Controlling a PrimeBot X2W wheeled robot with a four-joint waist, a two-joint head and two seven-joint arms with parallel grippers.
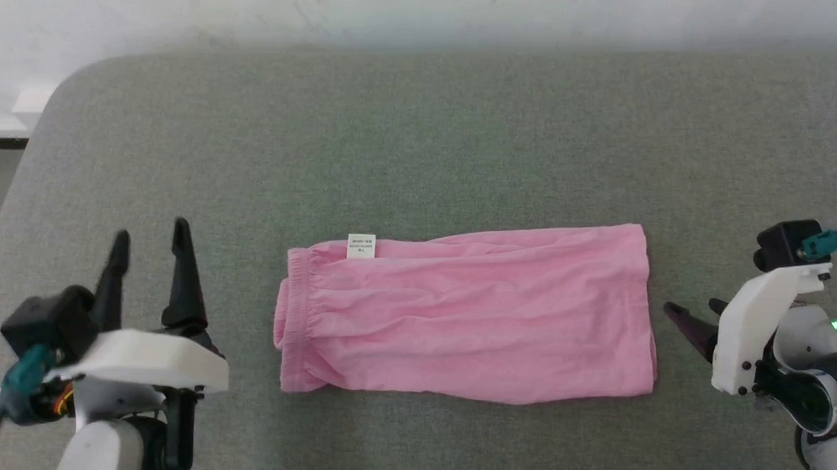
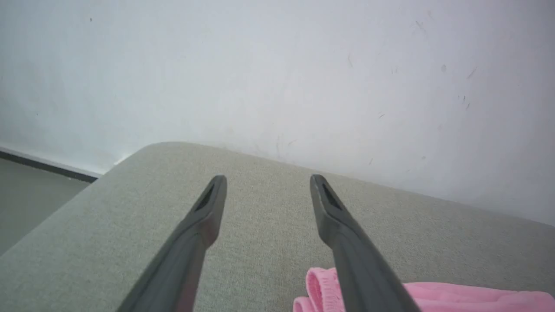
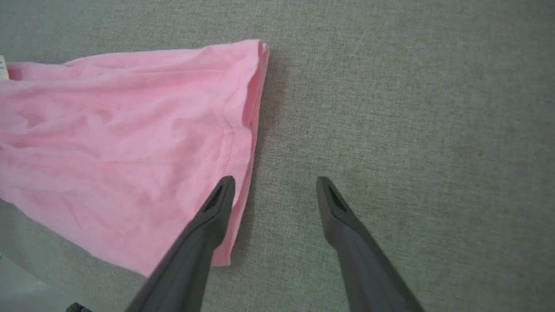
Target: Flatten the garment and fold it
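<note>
The garment (image 1: 464,318) is thin, soft pink knit cloth, matt and lightly creased. The padded surface (image 1: 414,136) is coarse-woven grey fabric, matt. My fingers (image 3: 210,225) look like smooth, dark, matt plastic.

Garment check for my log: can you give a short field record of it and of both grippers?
garment: pink, lying in a long rectangle, lightly wrinkled, gathered band at the robot's left end
label: white, on the far edge near that band
surface: grey fabric
left gripper: open, off the cloth, left of it
right gripper: open, beside the garment's right edge, holding nothing
</note>
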